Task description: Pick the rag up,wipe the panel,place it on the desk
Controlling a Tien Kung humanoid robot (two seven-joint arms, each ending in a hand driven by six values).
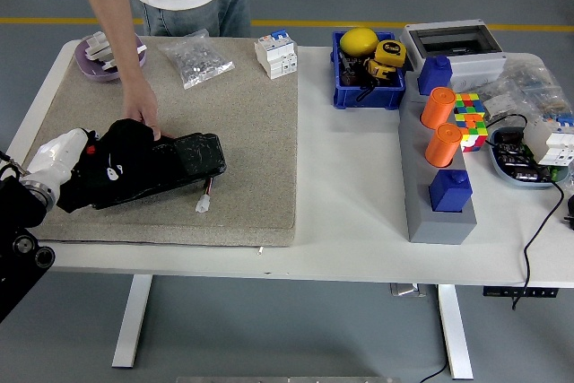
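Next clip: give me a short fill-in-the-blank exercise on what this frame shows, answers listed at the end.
1. The robot's left hand presses a black rag onto the dark ____.
2. The panel lies on a ____ mat.
3. A person's hand touches the panel's ____ edge.
4. Two ____ cylinders stand on the grey block.

Answers: panel; beige; far; orange

White table, beige mat, blue bin, grey block

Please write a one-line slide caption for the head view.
Robot's left hand presses a black cloth rag on a glossy black panel while a person's hand steadies it.
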